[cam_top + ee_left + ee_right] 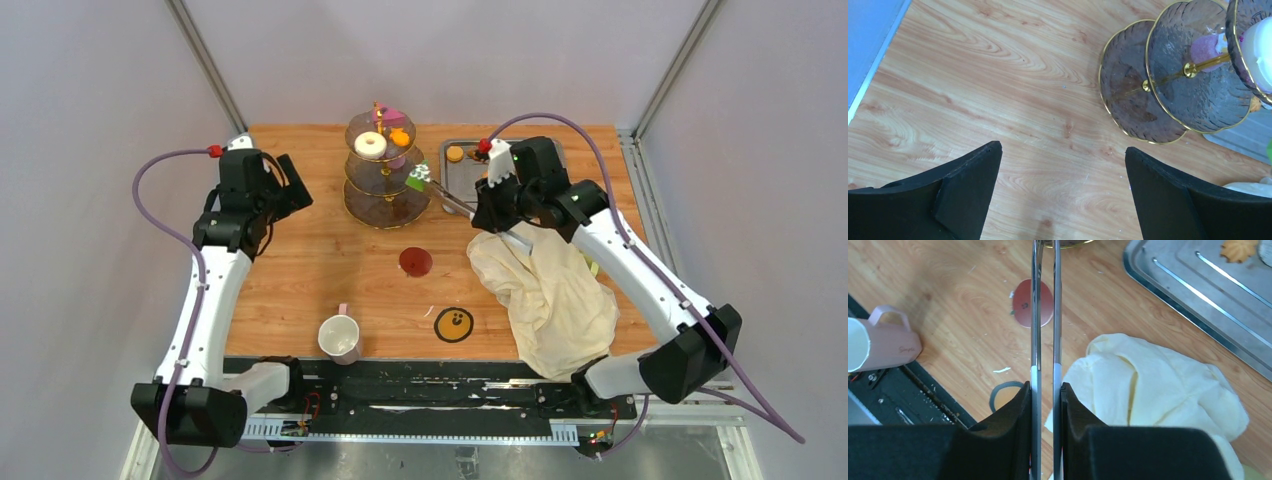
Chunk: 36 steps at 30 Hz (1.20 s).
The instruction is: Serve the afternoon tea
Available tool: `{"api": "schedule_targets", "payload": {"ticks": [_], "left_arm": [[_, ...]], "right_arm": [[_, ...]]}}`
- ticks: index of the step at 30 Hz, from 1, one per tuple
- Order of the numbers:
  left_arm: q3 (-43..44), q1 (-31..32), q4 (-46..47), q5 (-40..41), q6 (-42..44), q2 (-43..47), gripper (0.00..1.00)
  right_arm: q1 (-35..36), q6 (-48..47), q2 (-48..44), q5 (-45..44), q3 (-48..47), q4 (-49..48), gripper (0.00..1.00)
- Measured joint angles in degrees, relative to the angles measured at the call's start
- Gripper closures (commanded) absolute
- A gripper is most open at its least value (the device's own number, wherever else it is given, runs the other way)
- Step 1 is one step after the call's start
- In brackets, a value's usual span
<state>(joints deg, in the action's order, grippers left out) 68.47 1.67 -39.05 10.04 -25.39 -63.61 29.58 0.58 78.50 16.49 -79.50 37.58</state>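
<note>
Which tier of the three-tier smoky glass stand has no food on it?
The bottom, widest tier: its visible glass is bare, while the middle tier holds a purple cake and the top tier a white donut.

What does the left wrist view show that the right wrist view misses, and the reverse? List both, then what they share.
Only the left wrist view: the glass stand with its tiers, a purple cake, the white donut, and the open left pincer.
Only the right wrist view: the right pincer shut on steel tongs, a pink mug, a red disc, an orange biscuit.
Both: the wooden table, the steel tray, the cream cloth.
</note>
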Motion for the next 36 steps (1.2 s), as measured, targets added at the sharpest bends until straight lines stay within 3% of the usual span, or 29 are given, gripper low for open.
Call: {"api": "schedule_targets", "payload": {"ticks": [15,36], "left_arm": [[-0.02,0.0,-0.42,0.24,0.11,2.93,0.02],[-0.02,0.0,-1.03,1.36,1.03,3.06,0.02]], "right_arm": [[9.16,-0.7,7.69,0.76,-6.58,1.05,1.0],[9.64,-2.27,26.62,-1.66,-24.48,2.14,1.0]]}}
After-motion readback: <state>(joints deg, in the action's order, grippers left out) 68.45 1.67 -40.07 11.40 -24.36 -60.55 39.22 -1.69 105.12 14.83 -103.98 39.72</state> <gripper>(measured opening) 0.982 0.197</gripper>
